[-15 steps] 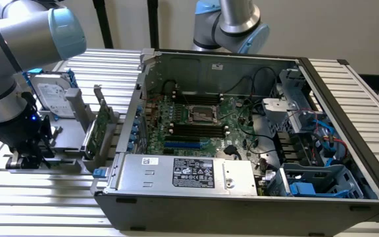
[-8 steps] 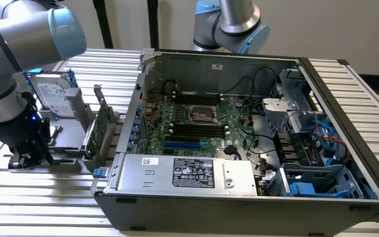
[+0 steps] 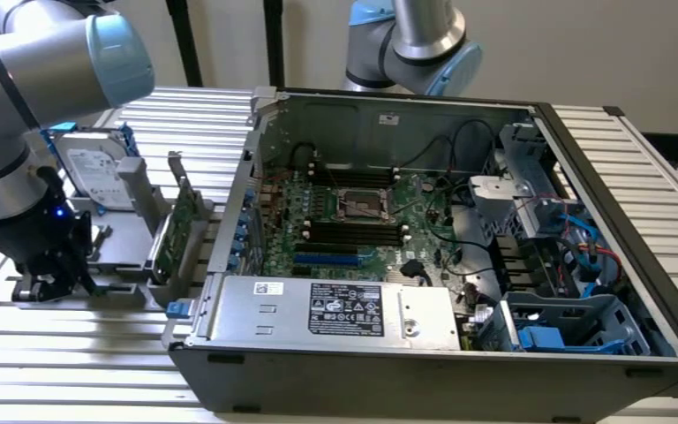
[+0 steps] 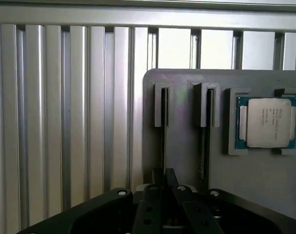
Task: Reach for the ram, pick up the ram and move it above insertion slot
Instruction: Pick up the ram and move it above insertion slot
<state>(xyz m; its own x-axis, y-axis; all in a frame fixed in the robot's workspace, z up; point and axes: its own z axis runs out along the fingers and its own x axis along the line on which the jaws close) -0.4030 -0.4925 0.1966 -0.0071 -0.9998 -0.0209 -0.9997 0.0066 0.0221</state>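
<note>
In the wrist view the ram (image 4: 163, 139) stands on edge in one slot of a grey holder (image 4: 255, 180), showing as a thin dark line. My gripper (image 4: 170, 187) sits over its near end, the two black fingers (image 4: 150, 207) drawn together. In the exterior view the gripper (image 3: 50, 281) is low at the grey holder (image 3: 121, 265) on the exterior view's left, outside the open computer case. The black insertion slots (image 3: 357, 234) lie on the motherboard inside the case, far from the gripper.
A second thin stick (image 4: 205, 141) stands in the neighbouring slot, and a processor chip (image 4: 268, 122) lies in a recess beside it. A wider green card (image 3: 174, 234) and a hard drive (image 3: 92, 172) stand on the holder. The case wall (image 3: 239, 221) rises between holder and motherboard.
</note>
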